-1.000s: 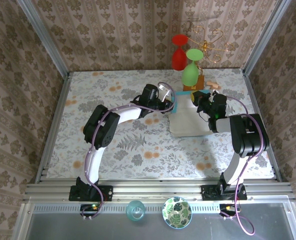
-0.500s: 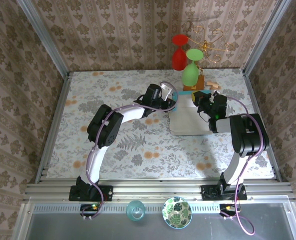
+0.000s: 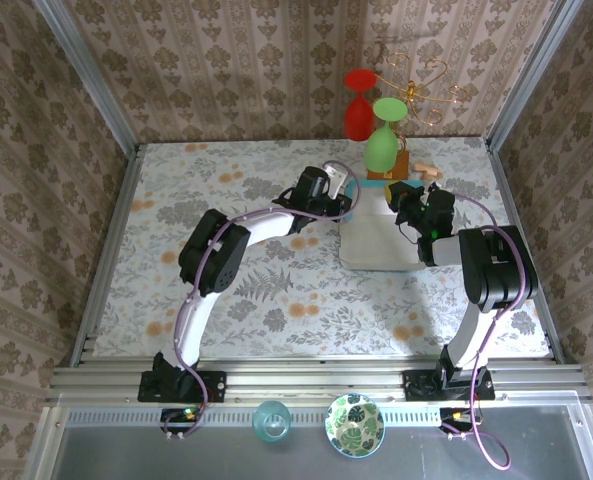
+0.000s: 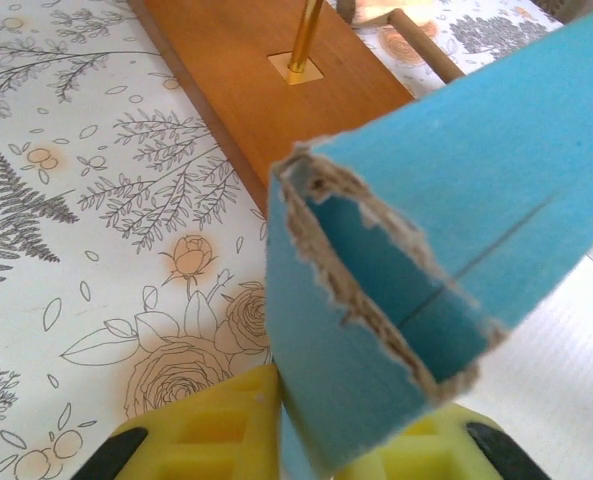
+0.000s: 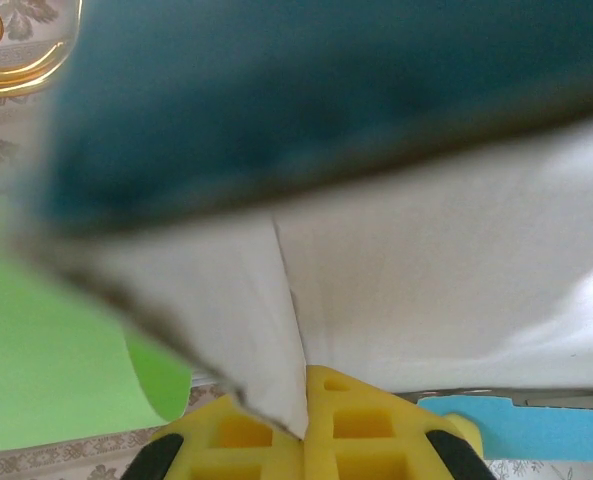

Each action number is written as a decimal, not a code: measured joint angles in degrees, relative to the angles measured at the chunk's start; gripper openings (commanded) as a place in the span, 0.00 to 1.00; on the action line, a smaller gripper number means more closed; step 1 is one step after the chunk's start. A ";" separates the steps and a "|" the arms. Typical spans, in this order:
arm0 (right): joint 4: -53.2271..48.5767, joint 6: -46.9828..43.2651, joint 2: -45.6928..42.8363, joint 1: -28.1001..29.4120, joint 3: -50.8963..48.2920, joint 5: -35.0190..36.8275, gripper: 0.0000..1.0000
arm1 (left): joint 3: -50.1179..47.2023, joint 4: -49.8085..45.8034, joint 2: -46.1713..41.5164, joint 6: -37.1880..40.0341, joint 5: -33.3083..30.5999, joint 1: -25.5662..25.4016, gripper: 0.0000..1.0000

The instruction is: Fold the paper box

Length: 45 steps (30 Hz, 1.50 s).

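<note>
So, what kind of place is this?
Probably a staged robot test cell, not a real room: wallpapered panels in a metal frame, left arm and right arm bolted to a rail at the table's edge.

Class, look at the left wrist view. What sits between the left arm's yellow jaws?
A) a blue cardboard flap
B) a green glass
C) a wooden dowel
A: the paper box's sky-blue flap stands wedged between the left arm's yellow jaws.

Soft, even light fills the overhead view, casting faint shadows on the desk (image 3: pixel 306 300), while the left wrist view is bright and crisp and the paper box (image 5: pixel 376 90) at the right wrist looms blurred and dim.
</note>
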 measured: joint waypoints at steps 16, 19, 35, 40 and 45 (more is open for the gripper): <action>-0.02 0.66 0.02 0.83 0.00 3.58 0.00 | 3.39 -3.74 0.96 -0.26 -10.58 -2.62 0.13; -0.02 0.92 0.02 1.22 0.00 4.48 0.00 | 4.50 -4.26 1.84 -0.26 -12.41 -2.99 0.15; -1.49 1.31 -0.70 2.43 -0.04 6.21 0.00 | 9.73 -12.00 3.54 -0.81 -20.70 -4.52 0.00; -5.38 1.33 -3.67 3.93 -1.05 8.26 0.00 | 10.03 -13.35 3.54 -0.85 -24.65 -5.18 0.00; -11.32 1.29 -7.34 5.38 -1.27 10.56 0.00 | 10.03 -13.53 3.54 0.04 -27.39 -5.75 0.00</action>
